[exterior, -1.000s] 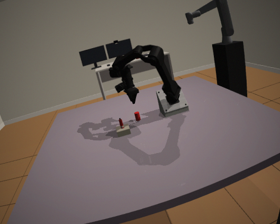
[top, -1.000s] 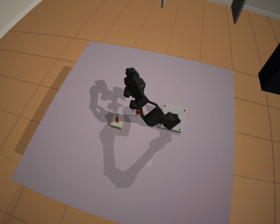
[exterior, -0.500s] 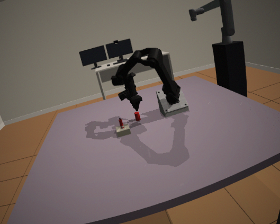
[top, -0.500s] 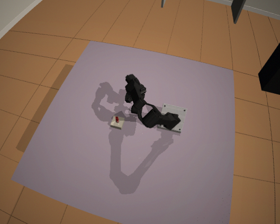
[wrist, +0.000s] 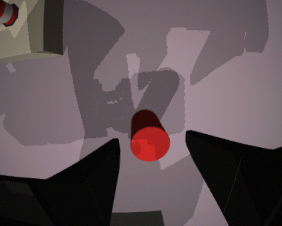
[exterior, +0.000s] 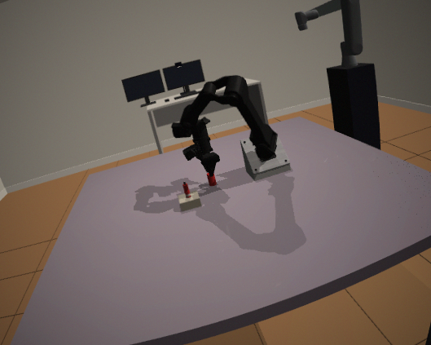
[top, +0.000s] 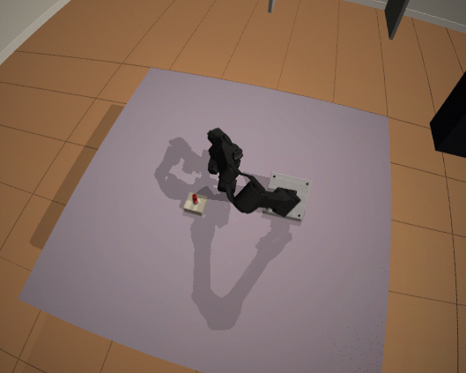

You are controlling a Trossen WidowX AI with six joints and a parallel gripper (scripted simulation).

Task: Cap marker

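The red cap [exterior: 212,180] [wrist: 150,144] stands upright on the table; in the top view the arm hides it. My gripper [exterior: 210,174] [wrist: 153,140] is open and points down just over the cap. In the wrist view its fingertips are to the left and right of the cap, with a gap on each side. The red marker [top: 195,199] [exterior: 186,188] [wrist: 7,14] stands upright in the pale holder block [top: 200,211] [exterior: 190,203] [wrist: 25,37], with a narrower red tip on top. The block is a short way from the cap, at the upper left of the wrist view.
The arm's grey base plate [top: 306,195] [exterior: 252,170] stands on the table [top: 292,283] [exterior: 189,278], to the right of the cap in the exterior view. A desk with two monitors and another arm on a black pedestal [exterior: 354,103] stand beyond the table.
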